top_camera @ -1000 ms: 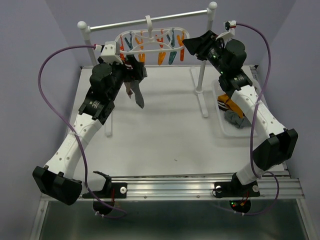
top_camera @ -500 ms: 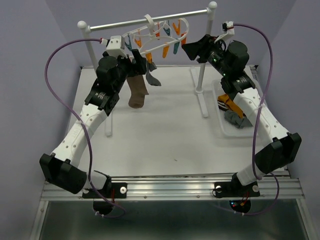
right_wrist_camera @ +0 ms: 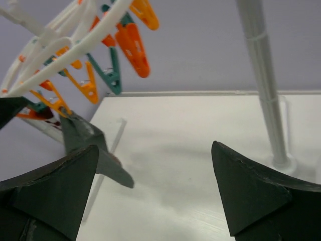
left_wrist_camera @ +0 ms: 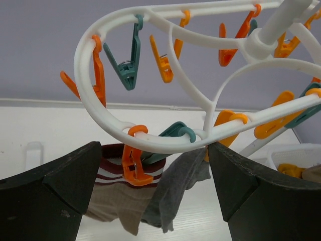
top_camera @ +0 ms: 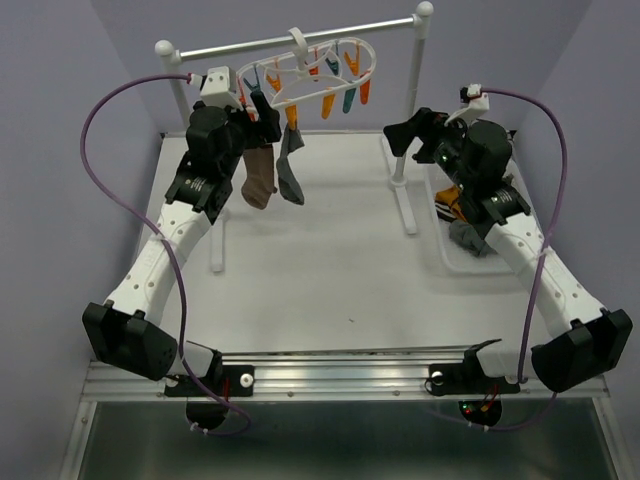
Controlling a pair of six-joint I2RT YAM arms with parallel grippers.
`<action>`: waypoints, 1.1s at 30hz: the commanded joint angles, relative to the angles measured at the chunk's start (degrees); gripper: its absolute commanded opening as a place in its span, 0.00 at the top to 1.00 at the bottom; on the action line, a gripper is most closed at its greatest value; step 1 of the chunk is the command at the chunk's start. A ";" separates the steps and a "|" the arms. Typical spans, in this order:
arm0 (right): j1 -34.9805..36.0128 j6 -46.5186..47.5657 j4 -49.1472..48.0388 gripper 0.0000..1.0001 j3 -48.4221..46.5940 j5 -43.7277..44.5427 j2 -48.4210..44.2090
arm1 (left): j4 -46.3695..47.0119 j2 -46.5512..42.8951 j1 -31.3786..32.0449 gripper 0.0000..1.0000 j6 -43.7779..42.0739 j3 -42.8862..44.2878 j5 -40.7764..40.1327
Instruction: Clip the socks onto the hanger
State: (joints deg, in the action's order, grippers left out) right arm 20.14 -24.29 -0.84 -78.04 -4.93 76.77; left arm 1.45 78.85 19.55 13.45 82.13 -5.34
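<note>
Left wrist view: the left fingers (left_wrist_camera: 65,175) are spread wide and hold nothing, with the lower rim of the hanger (left_wrist_camera: 83,70) lying between them. Just beyond, a brown sock (left_wrist_camera: 108,201) with a striped cuff is pinched by an orange clip (left_wrist_camera: 133,165), and a grey sock (left_wrist_camera: 175,196) hangs beside it under another orange clip (left_wrist_camera: 173,133). If these fingers are drawn away carelessly, the rim or a clip may be caught. The hanger would then be swung and a sock tugged free.

The right fingers (right_wrist_camera: 55,186) are likewise wide and empty, near the rack post (right_wrist_camera: 261,75). A knock there could shake the rack. The remaining socks (top_camera: 462,212) lie in the tray (top_camera: 445,262) on the table (top_camera: 330,270).
</note>
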 commanded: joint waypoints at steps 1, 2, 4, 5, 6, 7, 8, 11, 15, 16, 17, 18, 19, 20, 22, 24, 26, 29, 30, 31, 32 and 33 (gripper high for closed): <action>-2.38 2.93 5.57 0.00 4.82 12.03 -4.43 | 1.97 -1.59 -0.74 0.01 0.87 2.51 -1.25; -4.48 2.76 8.55 0.00 5.70 15.62 -5.31 | 1.97 -1.94 -0.74 0.01 0.79 2.25 -1.25; -7.47 1.98 11.20 0.00 8.07 20.63 -5.76 | 2.06 -2.29 -0.74 0.01 0.61 1.63 -1.42; -11.23 0.84 14.17 0.00 8.60 21.70 -5.84 | 2.15 -2.82 -0.74 0.01 0.61 1.20 -1.51; -13.18 0.39 15.24 0.00 9.04 22.67 -5.84 | 2.24 -3.00 -0.74 0.01 0.61 0.93 -1.60; -15.29 0.21 15.95 0.00 10.18 23.73 -5.84 | 2.32 -3.52 -0.74 0.01 0.61 0.67 -1.69; -17.22 0.04 16.74 0.00 10.71 23.74 -5.41 | 2.50 -3.79 -0.83 0.01 0.52 0.40 -1.60; -24.43 -0.05 18.24 0.00 11.33 22.33 -2.87 | 3.20 -4.49 -0.92 0.01 0.43 -0.39 -1.86; -26.12 0.04 18.60 0.00 11.24 21.80 0.73 | 3.47 -4.84 -1.01 0.01 -0.09 -0.48 -3.26; -26.64 0.47 18.60 0.00 11.24 21.19 1.27 | 3.47 -4.85 -1.09 0.01 -0.18 -0.39 -3.79; -26.65 1.17 18.60 0.00 10.98 20.41 1.71 | 3.47 -4.67 -1.18 0.01 -0.62 -0.30 -4.14; -26.65 2.31 18.51 0.00 10.89 19.35 1.89 | 3.29 -4.67 -1.36 0.01 -0.79 0.05 -5.11; -26.65 3.10 18.42 0.00 10.72 18.04 2.06 | 2.94 -4.50 -1.44 0.01 -0.62 0.40 -5.72; -26.65 4.16 17.90 0.00 10.63 14.02 1.89 | 2.33 -4.15 -1.62 0.01 -0.36 0.84 -6.17; -26.65 6.97 16.67 0.00 10.89 7.61 1.10 | 0.66 -3.97 -2.15 0.01 -0.53 2.07 -6.96; -26.65 7.33 14.21 0.00 11.50 5.29 -0.39 | -0.39 -4.14 -2.15 0.01 -0.53 2.16 -10.19; -26.65 7.86 12.10 0.00 12.56 0.02 -1.53 | -1.45 -4.84 -2.15 0.01 -2.11 2.60 -10.91; -26.65 7.60 10.86 0.00 13.88 -1.75 -3.99 | -4.09 -8.26 -1.63 0.01 -6.23 0.24 -7.24; -26.65 7.59 10.86 0.00 14.05 -1.92 -4.43 | -3.83 -10.71 -0.93 0.01 -9.64 -2.30 -6.01; -26.65 7.59 10.95 0.00 14.14 -2.54 -4.79 | -3.30 -11.95 -0.05 0.01 -11.67 -3.98 -6.08; -26.65 7.86 10.86 0.00 14.14 -3.85 -5.31 | -2.60 -13.36 1.09 0.01 -14.04 -5.73 -6.17; -25.86 8.21 10.77 0.00 14.14 -5.43 -6.27 | 0.45 -14.76 3.89 0.01 -17.37 -10.27 -6.08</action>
State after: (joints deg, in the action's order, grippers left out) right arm -6.39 -17.82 14.04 -63.90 -4.16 73.76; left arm -2.76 71.90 18.52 7.40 78.89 -12.45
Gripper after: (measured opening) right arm 0.997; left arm 0.989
